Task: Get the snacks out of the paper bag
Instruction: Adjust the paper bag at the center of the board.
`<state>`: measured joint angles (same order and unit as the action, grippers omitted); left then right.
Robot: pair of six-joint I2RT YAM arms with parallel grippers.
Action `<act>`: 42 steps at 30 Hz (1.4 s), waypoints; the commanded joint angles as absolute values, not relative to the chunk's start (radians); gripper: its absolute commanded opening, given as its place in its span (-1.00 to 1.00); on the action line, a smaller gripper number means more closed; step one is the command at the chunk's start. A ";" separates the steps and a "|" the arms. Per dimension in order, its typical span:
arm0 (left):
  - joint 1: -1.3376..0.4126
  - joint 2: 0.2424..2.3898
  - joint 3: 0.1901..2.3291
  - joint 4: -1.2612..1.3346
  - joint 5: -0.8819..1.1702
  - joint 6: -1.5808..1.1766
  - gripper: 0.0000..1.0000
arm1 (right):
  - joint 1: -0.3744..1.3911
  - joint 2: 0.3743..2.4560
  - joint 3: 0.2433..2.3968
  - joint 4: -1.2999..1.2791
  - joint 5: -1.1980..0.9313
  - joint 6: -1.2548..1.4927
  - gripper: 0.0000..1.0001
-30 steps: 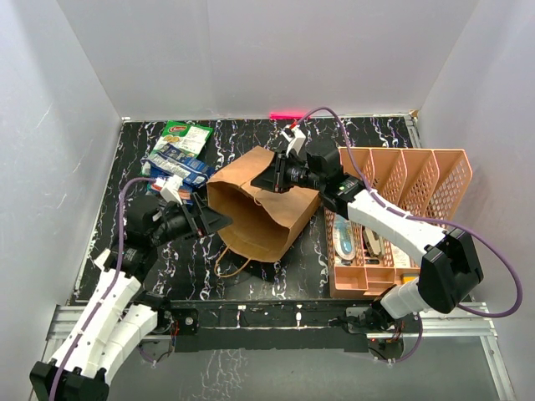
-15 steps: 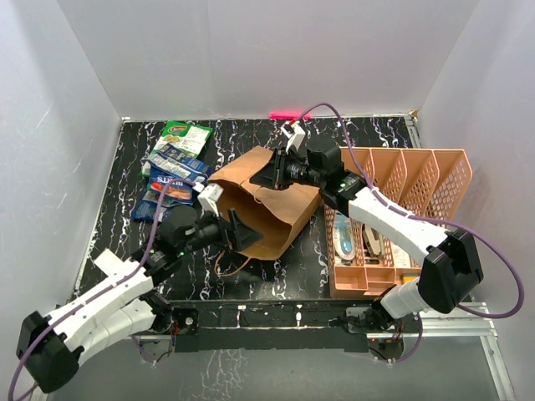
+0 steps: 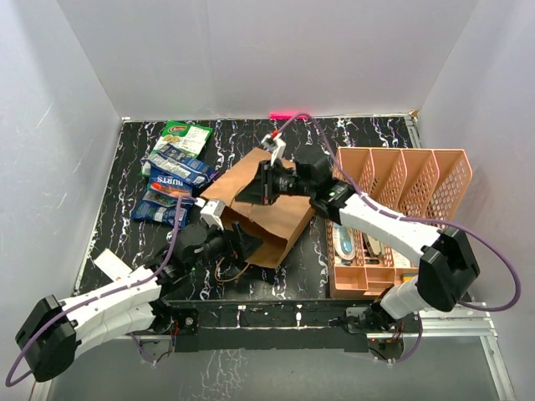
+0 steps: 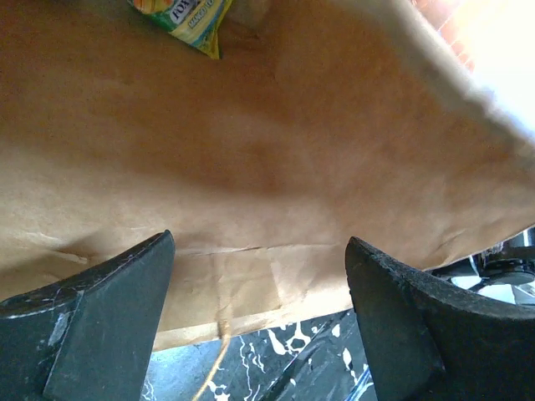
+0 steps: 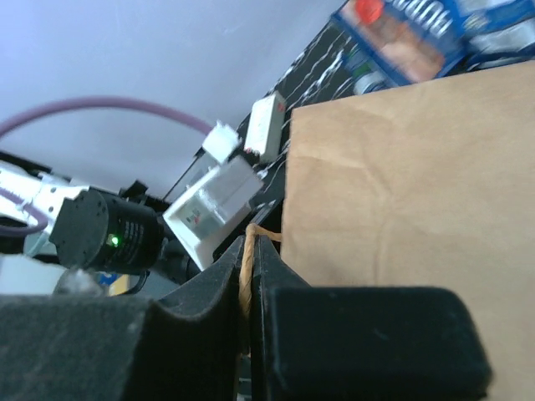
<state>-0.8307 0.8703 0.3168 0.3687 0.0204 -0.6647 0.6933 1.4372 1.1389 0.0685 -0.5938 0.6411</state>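
Note:
The brown paper bag [image 3: 280,213] lies on its side at the table's middle, mouth toward the near left. My right gripper [image 3: 255,189] is over its top side, shut on the bag's twine handle [image 5: 247,266], which runs between the pressed fingers [image 5: 213,288]. My left gripper [image 3: 245,243] is at the bag's mouth, open, its two fingers [image 4: 100,322] spread either side of the bag's lower lip [image 4: 251,305] and holding nothing. Deep inside the bag [image 4: 267,150] shows a yellow-green snack [image 4: 185,17]. Other snacks lie on the table at far left: a green-white packet [image 3: 185,134] and blue packets [image 3: 174,179].
A salmon-pink perforated organiser [image 3: 456,171] with stationery stands right of the bag, under my right arm. White walls close in the black marbled table [image 3: 125,217] on three sides. The bag's other twine handle [image 3: 224,269] lies loose by the near edge.
My left gripper moved down and slightly right at the bag's mouth. My right gripper shifted left with the handle.

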 commanded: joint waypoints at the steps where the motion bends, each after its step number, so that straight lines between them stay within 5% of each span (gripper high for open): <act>1: -0.838 0.770 0.292 0.378 -0.031 -0.680 0.62 | 0.743 1.477 1.133 0.173 -0.636 0.689 -0.85; 10: -0.838 0.655 0.304 0.245 -0.012 -0.753 0.64 | 0.693 1.399 1.319 -0.028 -0.430 0.477 -0.84; 19: -0.838 0.632 0.317 0.176 -0.036 -0.766 0.65 | 0.716 1.438 1.022 0.188 -0.581 0.677 -0.85; 30: -0.837 0.616 0.379 0.107 -0.050 -0.749 0.68 | 0.608 1.404 1.340 -0.104 -0.413 0.440 -0.84; 39: -0.837 0.565 0.437 -0.025 -0.071 -0.708 0.71 | 0.789 1.471 1.032 0.143 -0.480 0.637 -0.85; 42: -0.837 0.517 0.434 -0.062 -0.052 -0.722 0.74 | 0.767 1.514 1.135 0.080 -0.496 0.606 -0.84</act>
